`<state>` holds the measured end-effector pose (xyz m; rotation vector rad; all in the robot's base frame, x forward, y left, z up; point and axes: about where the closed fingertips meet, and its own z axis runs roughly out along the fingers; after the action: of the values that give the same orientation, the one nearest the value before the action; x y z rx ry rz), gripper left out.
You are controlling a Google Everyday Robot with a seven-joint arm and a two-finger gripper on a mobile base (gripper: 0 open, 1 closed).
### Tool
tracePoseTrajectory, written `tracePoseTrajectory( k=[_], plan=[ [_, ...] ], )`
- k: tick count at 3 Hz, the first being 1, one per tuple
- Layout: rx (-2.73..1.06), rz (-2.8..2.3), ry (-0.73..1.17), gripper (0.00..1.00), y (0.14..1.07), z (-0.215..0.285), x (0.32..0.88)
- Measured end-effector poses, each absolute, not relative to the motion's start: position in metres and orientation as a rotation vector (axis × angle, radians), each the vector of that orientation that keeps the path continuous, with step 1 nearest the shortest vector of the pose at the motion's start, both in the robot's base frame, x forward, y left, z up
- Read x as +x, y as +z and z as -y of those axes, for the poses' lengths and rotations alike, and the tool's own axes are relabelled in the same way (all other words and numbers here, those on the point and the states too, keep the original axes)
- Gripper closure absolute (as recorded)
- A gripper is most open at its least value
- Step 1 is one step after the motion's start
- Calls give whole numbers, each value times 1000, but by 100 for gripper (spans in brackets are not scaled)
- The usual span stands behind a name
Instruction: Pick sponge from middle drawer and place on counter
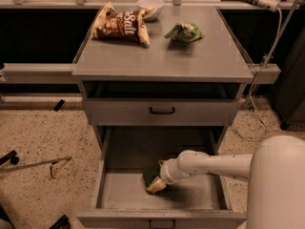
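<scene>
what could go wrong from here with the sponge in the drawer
The claw is down in the middle drawer at the sponge, which looks tilted, so it might slip on the lift. Coming out, the arm could clip the upper drawer front. On the counter, the chip bag and green packet limit landing space.

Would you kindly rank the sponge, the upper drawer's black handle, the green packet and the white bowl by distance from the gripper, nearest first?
The gripper is inside the middle drawer.
1. Sponge: right at it, in the drawer.
2. Black handle: on the drawer front above.
3. Green packet: on the counter, right side.
4. White bowl: counter's back edge.
</scene>
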<state>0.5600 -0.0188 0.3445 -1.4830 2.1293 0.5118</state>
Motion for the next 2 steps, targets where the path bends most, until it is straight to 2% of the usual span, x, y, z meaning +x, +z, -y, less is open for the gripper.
tracePoseTrajectory(
  k=[2],
  plan=[
    [-1483,-2129,512,89,351,19,560]
  ],
)
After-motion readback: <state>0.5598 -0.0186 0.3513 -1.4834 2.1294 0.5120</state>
